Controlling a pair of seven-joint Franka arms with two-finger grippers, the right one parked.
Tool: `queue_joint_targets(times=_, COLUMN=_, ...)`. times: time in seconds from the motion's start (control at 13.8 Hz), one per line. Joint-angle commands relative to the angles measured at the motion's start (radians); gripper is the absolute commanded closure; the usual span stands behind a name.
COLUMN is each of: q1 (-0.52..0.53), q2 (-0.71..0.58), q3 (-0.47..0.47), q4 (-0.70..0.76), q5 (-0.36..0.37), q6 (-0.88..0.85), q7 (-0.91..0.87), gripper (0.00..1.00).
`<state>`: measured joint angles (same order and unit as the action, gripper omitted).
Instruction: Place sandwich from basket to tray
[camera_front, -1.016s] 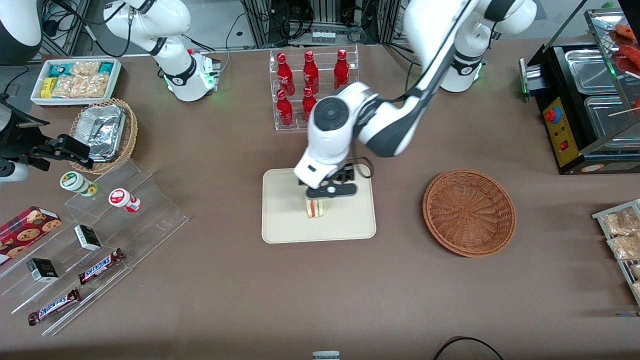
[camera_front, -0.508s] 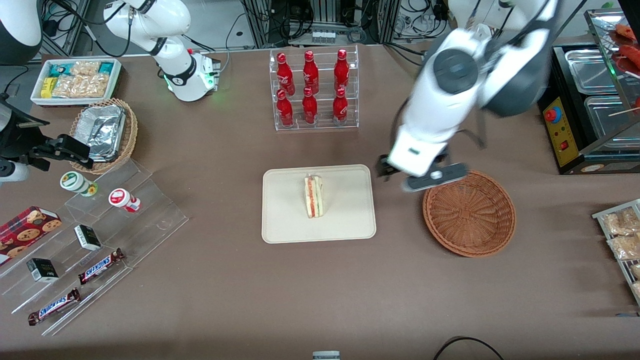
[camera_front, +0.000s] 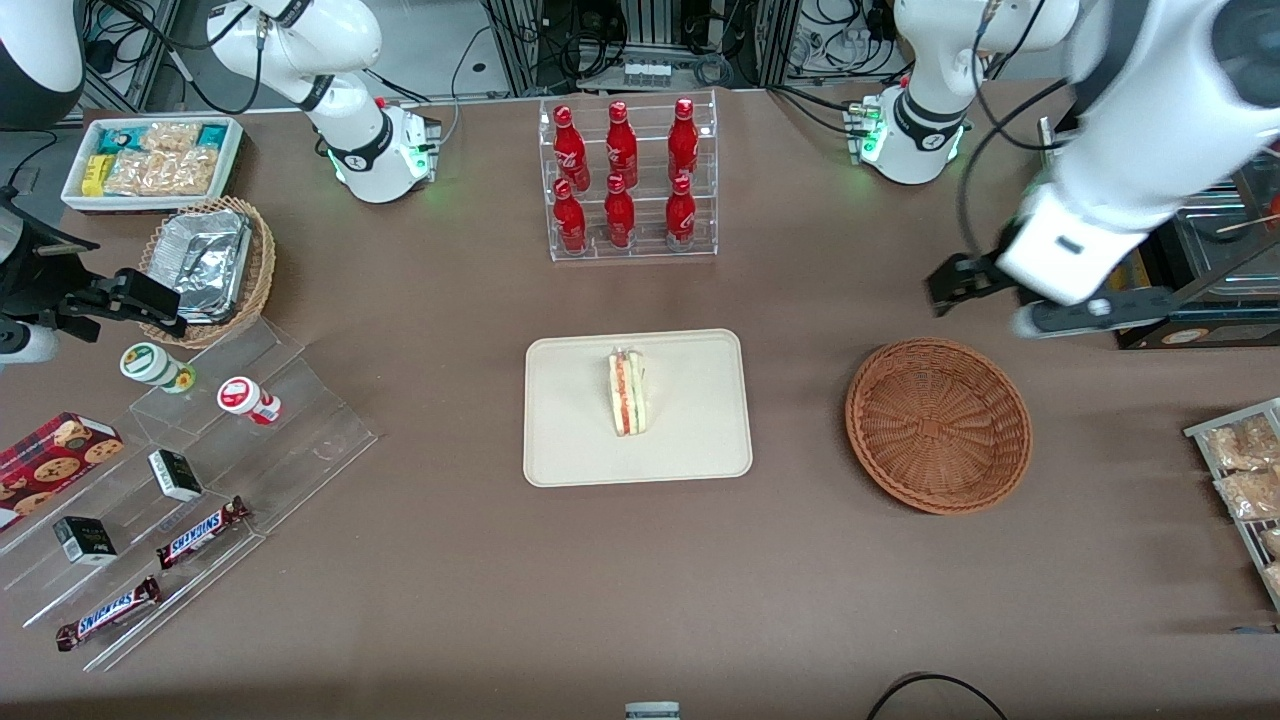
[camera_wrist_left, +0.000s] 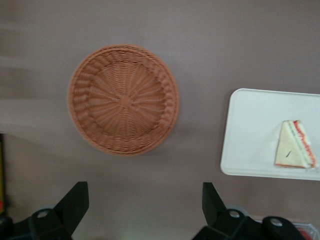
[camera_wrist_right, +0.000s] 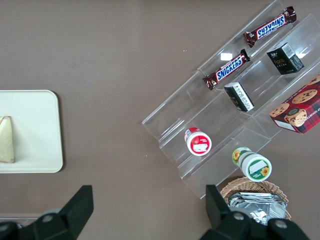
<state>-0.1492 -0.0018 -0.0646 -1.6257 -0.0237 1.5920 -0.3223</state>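
Front view shows us the sandwich (camera_front: 628, 392) lying on the cream tray (camera_front: 570, 450), the wicker basket (camera_front: 938, 425) empty, our claw (camera_wrist_left: 145, 210) spread wide and holding nothing above the table; we judge the wedge soft, best pinched lightly across its bread faces.

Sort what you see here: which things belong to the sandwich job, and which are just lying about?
Job: sandwich lying on the tray; empty basket; tool, open, raised above the table near the basket.
Lying about: red bottles, Snickers bars, foil containers, cookie box.

Claw (camera_wrist_left: 142, 210) raised, fingers spread wide
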Motion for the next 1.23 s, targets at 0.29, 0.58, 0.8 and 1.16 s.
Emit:
queue_joint_targets(times=0.29, q1=0.134, q2=-0.061, q3=-0.006, q4=-0.019, q5=0.002, q6=-0.032, q7=0.167, gripper=0.00)
queue_joint_targets(times=0.58, q1=0.135, q2=0.000, q3=-0.006, q4=0.070, q5=0.005, q6=-0.032, q7=0.160, gripper=0.00)
queue_joint_targets(times=0.8, q1=0.128, q2=0.020, q3=-0.010, q4=0.084, q5=0.127, q6=-0.017, q7=0.164, gripper=0.00)
queue_joint_targets(times=1.16, q1=0.125, q2=0.008, q3=0.042, q4=0.095, q5=0.005, q6=-0.033, q7=0.236, gripper=0.00)
